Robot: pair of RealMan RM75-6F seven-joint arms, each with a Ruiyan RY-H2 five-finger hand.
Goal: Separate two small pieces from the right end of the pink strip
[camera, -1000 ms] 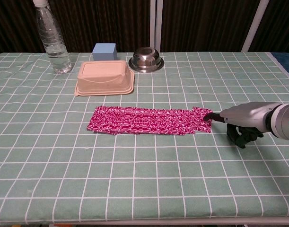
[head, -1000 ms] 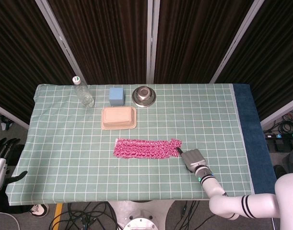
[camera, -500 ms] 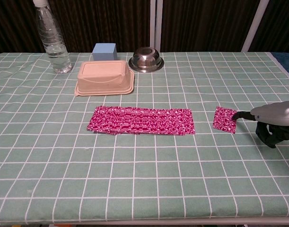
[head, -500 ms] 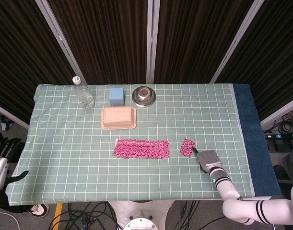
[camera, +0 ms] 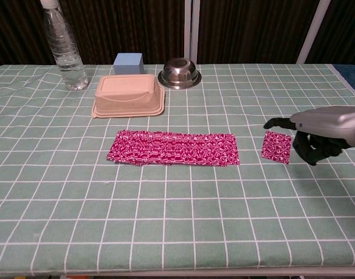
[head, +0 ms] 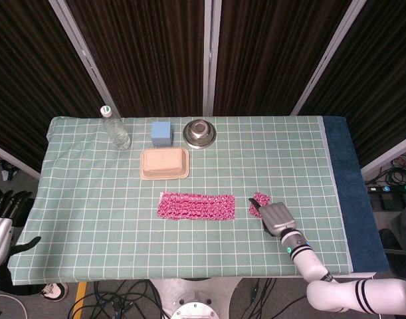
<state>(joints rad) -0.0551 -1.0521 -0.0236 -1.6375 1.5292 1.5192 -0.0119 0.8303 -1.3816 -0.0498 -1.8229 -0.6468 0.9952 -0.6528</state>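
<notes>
The pink strip [head: 196,206] [camera: 172,147] lies flat in the middle of the table. One small pink piece [head: 258,199] [camera: 276,146] lies apart from its right end, with a gap of about one grid square between them. My right hand [head: 274,217] [camera: 319,131] hovers at the piece's right edge. One finger [camera: 277,122] points left just above the piece, and the other fingers are curled under and hold nothing. My left hand [head: 2,222] hangs off the table's left front corner, fingers apart and empty, and only the head view shows it.
At the back stand a clear water bottle [camera: 65,49], a blue block [camera: 128,63], a steel bowl [camera: 179,73] and a beige lidded box [camera: 129,95]. A green checked cloth [camera: 165,209] covers the table, and a blue band [head: 345,179] runs along its right edge.
My right hand's fingertip dragged a small piece rightward off the strip's end. It has since lifted off the piece and shifted slightly left above it. The left hand has not moved.
</notes>
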